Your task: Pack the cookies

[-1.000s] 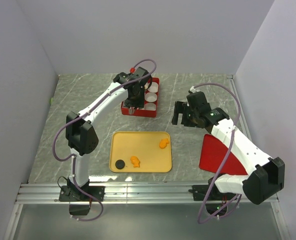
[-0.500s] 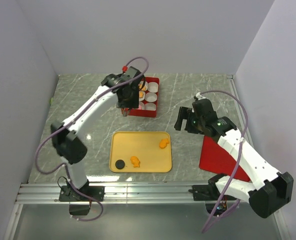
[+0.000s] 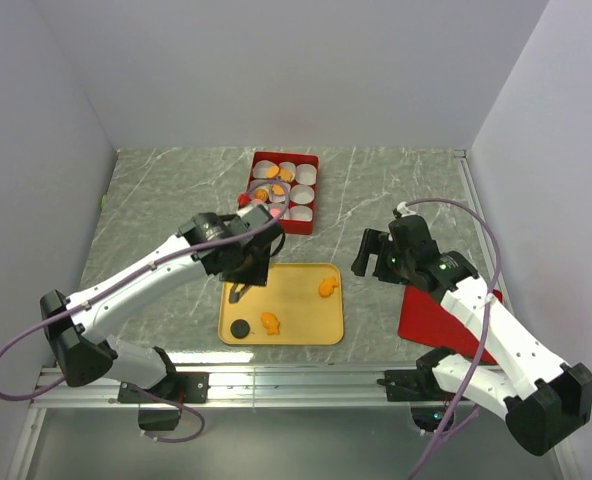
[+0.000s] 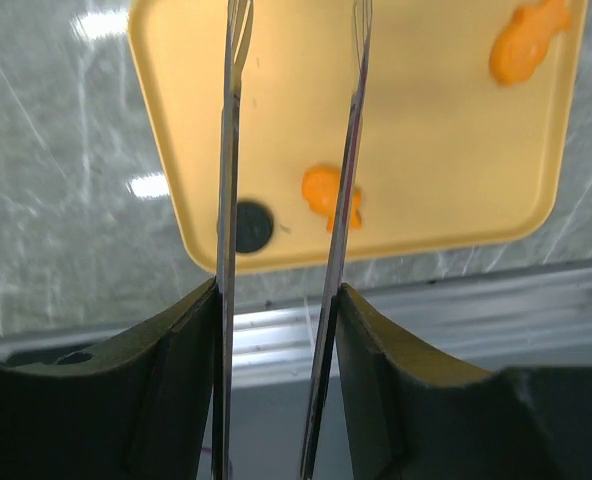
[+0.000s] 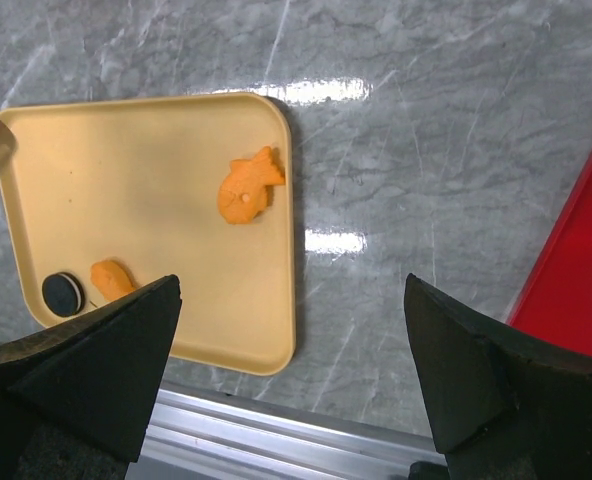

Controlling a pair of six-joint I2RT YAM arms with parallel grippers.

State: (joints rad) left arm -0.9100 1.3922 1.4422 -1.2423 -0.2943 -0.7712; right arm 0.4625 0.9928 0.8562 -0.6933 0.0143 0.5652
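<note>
Seen only from above: red plastic box (image 3: pixel 298 228) of paper cups holding cookies (image 3: pixel 262 193). In left wrist close-up, left pincer (image 4: pixel 296 20) apart, empty over yellow plastic tray (image 4: pixel 176 60). At right wrist, right pincer (image 5: pixel 291 290) wide apart, empty.

Top camera looked steeply down from high behind the rig, whole table (image 3: pixel 176 200) in frame. Left wrist camera hung close over the yellow tray (image 4: pixel 436 150), tray at twelve o'clock. Right wrist camera sat farther off, tray at nine o'clock. All three shared it.
</note>
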